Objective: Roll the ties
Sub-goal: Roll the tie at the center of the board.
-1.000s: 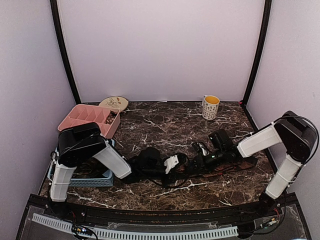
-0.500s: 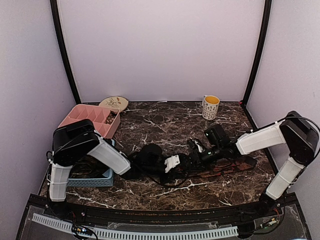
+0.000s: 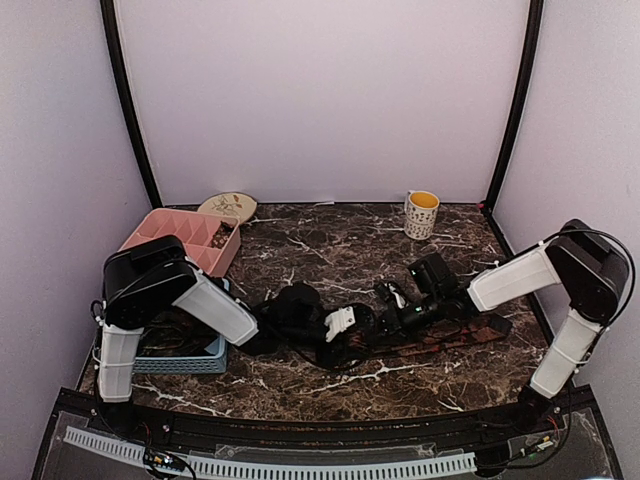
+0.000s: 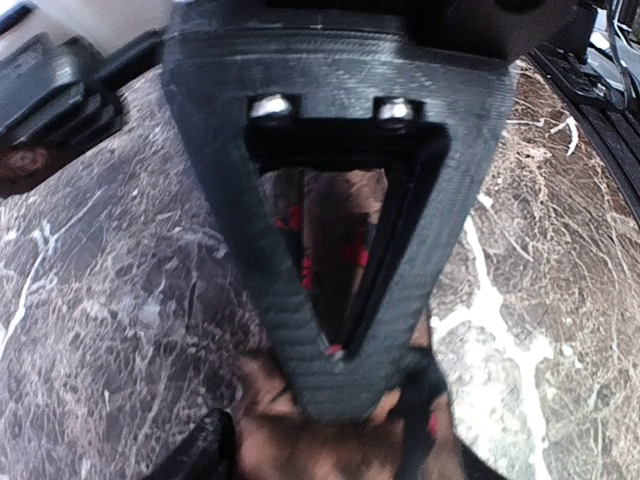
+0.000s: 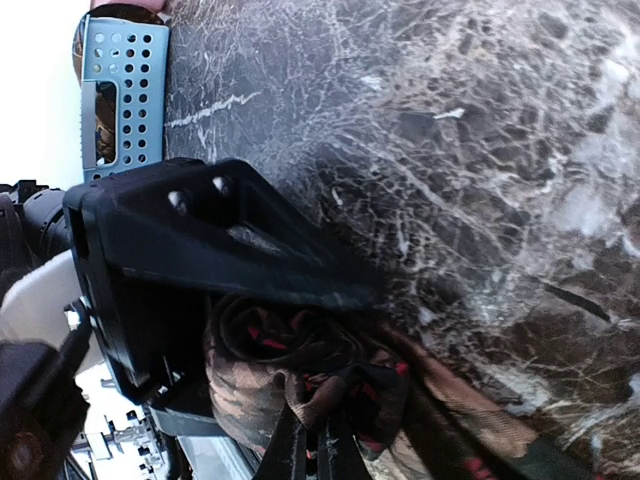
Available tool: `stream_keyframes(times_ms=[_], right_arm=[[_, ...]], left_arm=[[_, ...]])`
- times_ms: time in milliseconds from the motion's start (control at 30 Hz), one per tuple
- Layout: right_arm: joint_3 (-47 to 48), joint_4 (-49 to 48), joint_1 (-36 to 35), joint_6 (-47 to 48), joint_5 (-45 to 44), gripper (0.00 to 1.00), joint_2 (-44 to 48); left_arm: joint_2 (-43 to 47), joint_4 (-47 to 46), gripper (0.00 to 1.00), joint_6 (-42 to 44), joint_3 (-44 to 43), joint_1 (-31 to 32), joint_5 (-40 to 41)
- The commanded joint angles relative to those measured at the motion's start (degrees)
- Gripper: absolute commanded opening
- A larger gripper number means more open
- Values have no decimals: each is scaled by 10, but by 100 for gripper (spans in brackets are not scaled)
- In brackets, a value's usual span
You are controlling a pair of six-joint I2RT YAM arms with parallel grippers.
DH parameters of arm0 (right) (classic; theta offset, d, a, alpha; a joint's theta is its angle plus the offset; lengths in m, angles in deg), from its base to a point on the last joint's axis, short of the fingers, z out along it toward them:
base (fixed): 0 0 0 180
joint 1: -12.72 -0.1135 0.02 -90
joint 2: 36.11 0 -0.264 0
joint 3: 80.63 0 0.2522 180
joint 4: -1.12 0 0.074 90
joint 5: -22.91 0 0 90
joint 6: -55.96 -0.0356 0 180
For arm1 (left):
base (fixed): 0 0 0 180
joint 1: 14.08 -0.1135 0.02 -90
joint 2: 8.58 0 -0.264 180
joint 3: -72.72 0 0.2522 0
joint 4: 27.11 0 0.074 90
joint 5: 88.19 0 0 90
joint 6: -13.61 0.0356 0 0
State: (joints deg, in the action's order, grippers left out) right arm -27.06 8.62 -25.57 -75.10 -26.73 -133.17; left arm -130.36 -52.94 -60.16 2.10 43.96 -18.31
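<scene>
Right jaws pressed together by the coiled tie (image 5: 250, 400); left jaws' state unclear

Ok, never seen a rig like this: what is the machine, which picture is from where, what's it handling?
It's two robot arms on a marble table: left arm, right arm. The wide picture looks down from behind them; the other two come from wrist cameras. A dark patterned tie lies between the arms, one end bunched into a coil. The right jaws are shut at that coil; the left jaws' state is unclear. Also there: mug, pink tray, plate, blue basket.
</scene>
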Motion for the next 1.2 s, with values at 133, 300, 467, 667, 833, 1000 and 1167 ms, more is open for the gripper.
stream_keyframes(times_ms=[133, 300, 467, 667, 833, 1000, 1167], right_arm=[[-63, -7, 33, 11, -15, 0, -36], [-88, -1, 53, 30, -16, 0, -28], [-108, 23, 60, 59, -39, 0, -8], [-102, 9, 60, 49, -39, 0, -15], [-79, -24, 44, 23, -22, 0, -29], [-51, -35, 25, 4, -10, 9, -26], [-30, 28, 25, 26, -21, 37, 36]], left_arm=[[23, 3, 76, -14, 53, 0, -13], [9, -77, 78, -50, 65, 8, -3], [-22, -113, 81, -86, 41, 20, 10], [-60, -140, 80, -106, 5, 27, 22], [-72, -126, 60, -87, -11, 27, 9], [-28, -69, 31, -50, 31, 20, 32], [16, 1, 28, -8, 70, 12, 60]])
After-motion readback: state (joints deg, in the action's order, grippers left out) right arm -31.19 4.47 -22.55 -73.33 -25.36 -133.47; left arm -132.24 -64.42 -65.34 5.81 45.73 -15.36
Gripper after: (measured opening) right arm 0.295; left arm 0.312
